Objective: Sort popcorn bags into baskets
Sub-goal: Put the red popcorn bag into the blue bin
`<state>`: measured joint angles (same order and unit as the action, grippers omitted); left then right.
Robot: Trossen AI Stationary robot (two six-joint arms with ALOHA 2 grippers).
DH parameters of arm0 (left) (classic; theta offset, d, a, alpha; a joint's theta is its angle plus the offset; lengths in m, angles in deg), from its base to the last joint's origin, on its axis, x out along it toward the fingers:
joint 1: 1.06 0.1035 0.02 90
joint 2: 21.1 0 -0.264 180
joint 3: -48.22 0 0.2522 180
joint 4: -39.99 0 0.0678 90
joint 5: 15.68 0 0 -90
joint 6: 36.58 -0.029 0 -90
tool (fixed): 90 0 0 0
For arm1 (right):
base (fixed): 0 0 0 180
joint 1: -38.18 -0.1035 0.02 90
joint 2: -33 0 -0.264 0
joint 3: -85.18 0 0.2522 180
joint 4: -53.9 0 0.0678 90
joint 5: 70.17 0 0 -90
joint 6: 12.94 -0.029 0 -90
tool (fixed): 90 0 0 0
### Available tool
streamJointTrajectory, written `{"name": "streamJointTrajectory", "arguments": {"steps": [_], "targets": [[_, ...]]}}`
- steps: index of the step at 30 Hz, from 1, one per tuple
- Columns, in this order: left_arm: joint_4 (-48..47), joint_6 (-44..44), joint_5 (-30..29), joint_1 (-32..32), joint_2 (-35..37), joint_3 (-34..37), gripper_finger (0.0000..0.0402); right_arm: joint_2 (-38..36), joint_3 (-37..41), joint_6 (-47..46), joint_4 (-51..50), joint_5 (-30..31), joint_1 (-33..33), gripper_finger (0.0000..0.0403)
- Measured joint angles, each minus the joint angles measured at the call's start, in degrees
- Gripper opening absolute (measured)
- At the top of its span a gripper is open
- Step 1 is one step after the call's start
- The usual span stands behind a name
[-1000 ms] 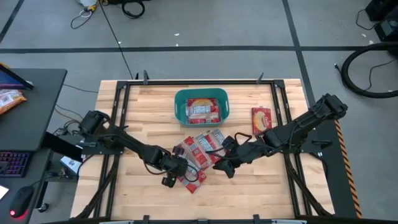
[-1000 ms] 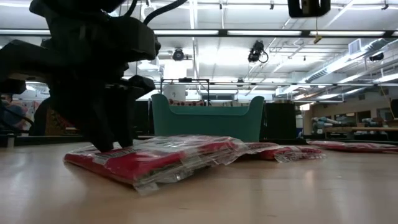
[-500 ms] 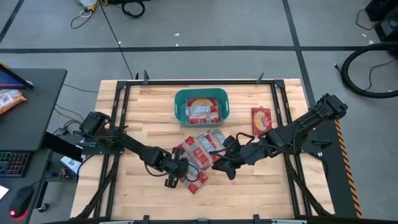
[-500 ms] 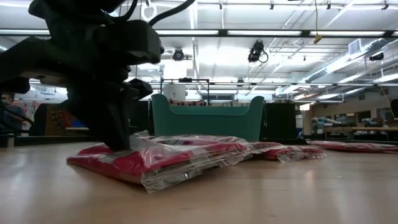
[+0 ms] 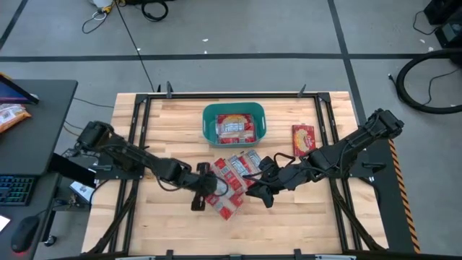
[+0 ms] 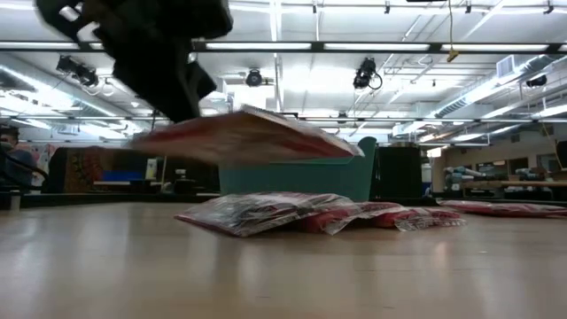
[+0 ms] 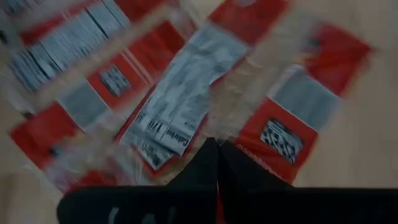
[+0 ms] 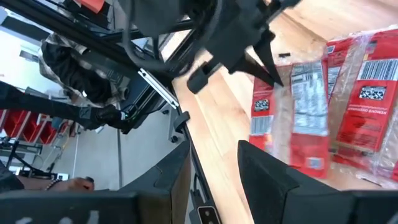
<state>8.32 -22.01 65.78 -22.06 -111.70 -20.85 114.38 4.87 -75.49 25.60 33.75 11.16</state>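
Observation:
My left gripper is shut on one red popcorn bag with a white-grey label and holds it above the table. Under and beside it, several more popcorn bags lie flat in a loose pile on the wood. Another bag lies alone to the right. The teal basket stands at the far middle with bags inside. My right gripper is open, high over the pile's right side, and holds nothing. My left gripper pinches the bag's clear edge seam between its two shut fingers. The fingers slant down from the table's left. The bag hangs clear of the table and the pile, nearly level, stretching away from the fingers toward the right.
An orange-and-white snack bag lies on the dark side desk left of the table, beside a keyboard. Black frame rails run along the table's sides. Bare wood lies along the near edge and at the far corners.
My left gripper has shut on the edge of the near-left bag of the pile and gone up with it. The bag, first flat on the table, is now lifted clear, about as high as the basket's rim. The other bags stay where they were.

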Motion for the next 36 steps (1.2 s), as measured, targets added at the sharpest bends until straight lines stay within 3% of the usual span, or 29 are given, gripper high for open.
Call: {"name": "streamJointTrajectory", "arguments": {"steps": [6,12,20,26,36], "targets": [[1.61,-0.22,-2.23,4.15,3.02,-0.04,0.0001,-0.8,-0.01,1.01,-0.72,-0.04,0.24,0.0137],[9.88,-1.9,-6.8,9.07,4.65,-0.17,0.0001,-3.72,-0.01,1.27,-2.43,0.16,0.26,0.0137],[14.91,-5.35,-10.96,18.33,4.38,-0.24,0.0001,-10.04,-0.01,4.48,-3.14,5.86,0.26,0.0137],[14.95,-6.08,-11.21,26.59,4.36,-0.24,0.0001,-13.64,-0.01,8.27,-3.91,9.01,0.4,0.0137],[15.66,-6.03,-10.57,34.92,1.01,-0.24,0.0009,-17.58,-0.01,11.1,-11.78,7.87,3.42,0.0137]]}}
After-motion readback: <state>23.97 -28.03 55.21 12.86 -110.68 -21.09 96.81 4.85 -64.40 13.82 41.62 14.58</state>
